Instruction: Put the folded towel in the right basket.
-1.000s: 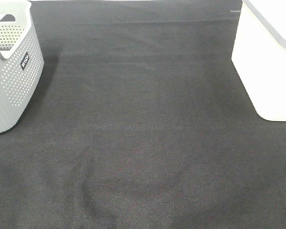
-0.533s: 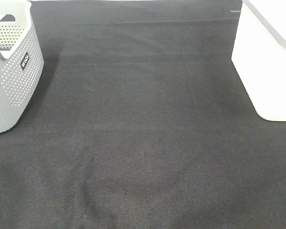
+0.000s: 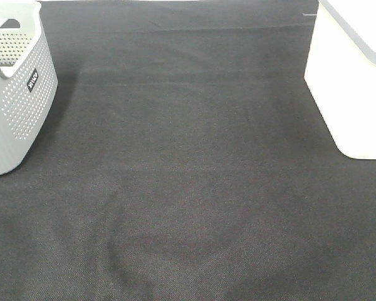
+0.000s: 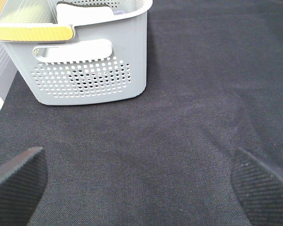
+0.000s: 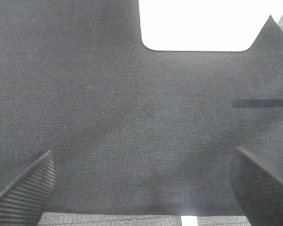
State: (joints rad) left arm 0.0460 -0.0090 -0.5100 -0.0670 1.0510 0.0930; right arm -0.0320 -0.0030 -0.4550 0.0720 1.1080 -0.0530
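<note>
Baskets number two: grey basket (image 3: 15,94), white basket (image 3: 354,81), on black cloth (image 3: 188,188).

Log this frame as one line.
towel: not in view | left basket: grey, on cloth | right basket: white | left gripper: jaws open, holding nothing | right gripper: jaws open, holding nothing

Even bright light, white basket (image 3: 354,81) overexposed

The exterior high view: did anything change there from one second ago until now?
Nothing visibly changed. The grey perforated basket stands at the left edge, the white basket at the right edge, and the black cloth between them lies bare as before. No arm, gripper or towel entered this view.
</note>
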